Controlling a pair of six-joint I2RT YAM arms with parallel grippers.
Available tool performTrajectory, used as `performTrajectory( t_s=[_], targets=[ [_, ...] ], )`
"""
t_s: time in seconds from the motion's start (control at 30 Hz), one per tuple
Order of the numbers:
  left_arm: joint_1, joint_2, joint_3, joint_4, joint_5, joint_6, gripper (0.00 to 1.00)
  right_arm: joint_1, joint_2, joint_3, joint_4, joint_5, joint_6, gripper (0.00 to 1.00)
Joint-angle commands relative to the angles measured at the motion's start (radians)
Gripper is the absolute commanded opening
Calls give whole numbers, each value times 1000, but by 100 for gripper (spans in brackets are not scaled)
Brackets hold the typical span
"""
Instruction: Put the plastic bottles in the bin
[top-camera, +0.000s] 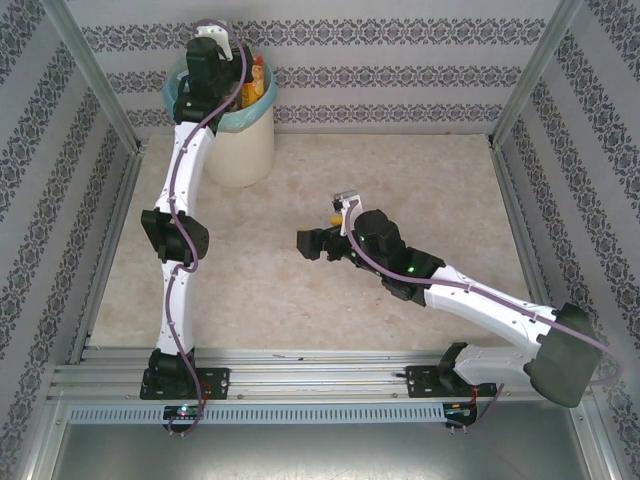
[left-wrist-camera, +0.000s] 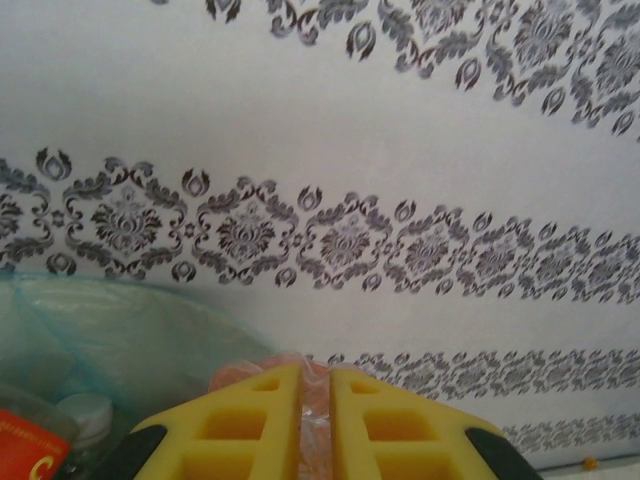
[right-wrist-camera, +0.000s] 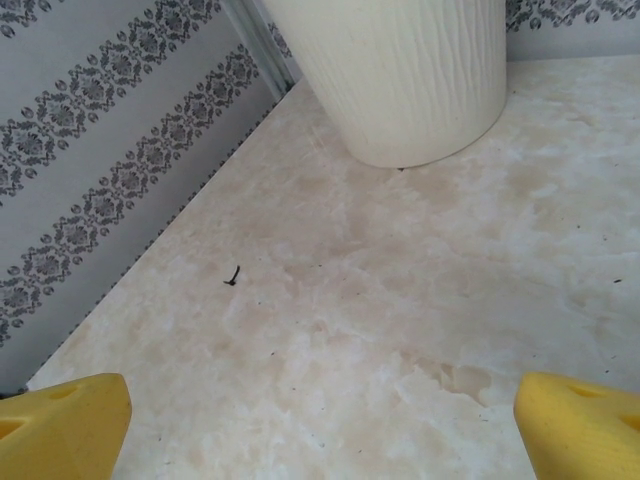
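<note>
My left pincer (left-wrist-camera: 316, 375) is nearest, its yellow fingers (left-wrist-camera: 250, 425) pressed together. A pale pink sliver shows in the slit, and I cannot say I hold it. Just below and left, inside the turquoise liner (left-wrist-camera: 130, 330) of the bin (top-camera: 240, 150), lies a red-labelled bottle (left-wrist-camera: 28, 448). I judge it light, thin-walled and slippery, best taken round the waist. My right pincer (right-wrist-camera: 320, 425) hangs spread wide over the table (right-wrist-camera: 400, 300), well apart from the bin.

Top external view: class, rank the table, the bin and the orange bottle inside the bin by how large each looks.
1. Table: largest by far.
2. Bin: far smaller than the table.
3. Orange bottle: smallest, though only part of it shows above the rim.
</note>
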Motion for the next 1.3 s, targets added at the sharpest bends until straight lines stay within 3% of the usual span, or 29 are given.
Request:
performTrajectory(
  t_s=[0.0,0.27,0.7,1.1,1.27],
  targets=[
    [-11,-1,2,-255,-15,46,14,15,14,2,4,-12,9,98],
    [-8,50,-2,-395,-119,113,12,19,31,12,4,-14,-6,98],
    [34,127,-8,-474,-157,125,11,20,40,7,-1,-4,-19,98],
    [84,76,-7,-439,-184,88,11,21,41,16,-10,4,-21,98],
    [82,20,-8,-388,-113,53,13,25,35,15,-12,10,-15,98]
  ],
)
